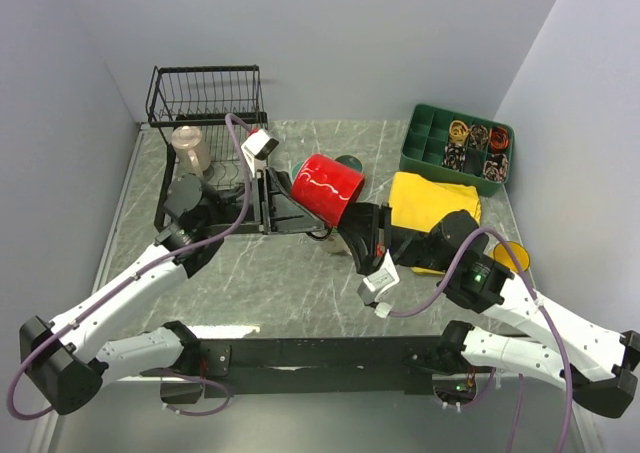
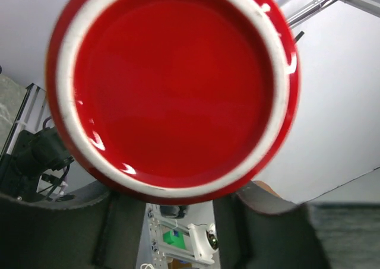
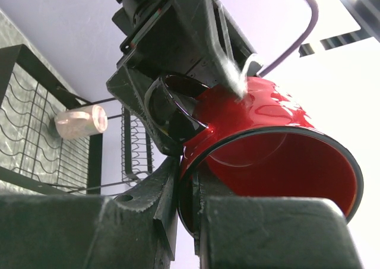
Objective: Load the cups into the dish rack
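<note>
1. Red mug hangs mid-frame, right jaws clenched on its rim.
2. Left jaws sit at its base; grip unclear.
3. Rack, upper left, holds a beige mug.
4. Teal mug is just behind; tray upper right.

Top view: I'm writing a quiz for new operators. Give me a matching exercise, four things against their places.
Things:
1. red mug
2. pale mug
3. tray
4. rack

Places:
a. on the rack's base
b. far left corner of the table
c. held off the table
d. far right corner of the table

Pairs: 1-c, 2-a, 3-d, 4-b
</note>
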`<state>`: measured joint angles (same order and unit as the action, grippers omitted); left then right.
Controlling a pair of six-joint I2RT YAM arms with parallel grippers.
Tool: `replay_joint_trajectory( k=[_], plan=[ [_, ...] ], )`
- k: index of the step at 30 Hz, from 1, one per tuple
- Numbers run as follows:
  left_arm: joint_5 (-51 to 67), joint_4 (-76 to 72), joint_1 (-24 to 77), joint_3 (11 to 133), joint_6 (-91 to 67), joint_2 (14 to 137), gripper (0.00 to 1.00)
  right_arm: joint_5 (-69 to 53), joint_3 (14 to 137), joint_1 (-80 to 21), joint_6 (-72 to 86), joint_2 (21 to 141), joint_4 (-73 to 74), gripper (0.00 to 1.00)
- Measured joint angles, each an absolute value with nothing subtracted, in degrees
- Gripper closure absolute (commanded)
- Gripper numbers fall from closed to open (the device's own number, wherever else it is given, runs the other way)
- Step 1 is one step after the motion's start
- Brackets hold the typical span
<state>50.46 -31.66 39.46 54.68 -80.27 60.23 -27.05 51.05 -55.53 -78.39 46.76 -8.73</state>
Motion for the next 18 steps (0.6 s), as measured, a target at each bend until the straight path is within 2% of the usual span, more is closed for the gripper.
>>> replay_joint_trajectory(
  k=[5, 6, 7, 8, 9, 10, 12, 13, 16, 18],
  plan=[
    [51.2, -29.2, 39.5, 55.6, -78.5, 60.7, 0.73, -26.5, 51.0, -55.5, -79.9, 46.2, -8.0, 1.0],
    [51.2, -28.4, 39.5, 55.8, -77.7, 60.7, 0.79, -26.3, 51.0, -55.5, -80.1, 46.1, -7.9, 1.0],
    [51.2, -27.9, 39.5, 55.9, -77.2, 60.7, 0.92, -26.1, 51.0, -55.5, -80.3, 46.0, -7.8, 1.0],
    [51.2, -27.5, 39.5, 55.9, -76.4, 60.7, 0.99, -25.9, 51.0, -55.5, -80.4, 46.0, -7.6, 1.0],
    [51.2, -27.3, 39.4, 55.9, -75.6, 60.7, 0.99, -25.5, 51.0, -55.5, -80.5, 45.9, -7.0, 0.98],
    [51.2, -26.9, 39.3, 55.9, -75.7, 60.7, 0.99, -25.4, 51.0, -55.5, -80.9, 45.8, -6.8, 0.83],
    [51.2, -27.1, 39.0, 55.5, -75.6, 60.6, 0.99, -25.1, 50.9, -55.5, -80.8, 45.8, -6.3, 0.68],
    [51.2, -27.8, 38.7, 54.8, -76.2, 60.4, 0.99, -25.3, 50.9, -55.5, -80.8, 45.8, -6.1, 0.53],
    [51.1, -30.3, 36.8, 51.5, -78.2, 59.3, 0.99, -25.9, 50.2, -55.7, -81.2, 45.3, -5.0, 0.38],
    [50.5, -32.0, 34.4, 48.7, -80.3, 58.3, 0.99, -26.0, 49.9, -55.7, -81.6, 44.5, -4.1, 0.35]
  ],
)
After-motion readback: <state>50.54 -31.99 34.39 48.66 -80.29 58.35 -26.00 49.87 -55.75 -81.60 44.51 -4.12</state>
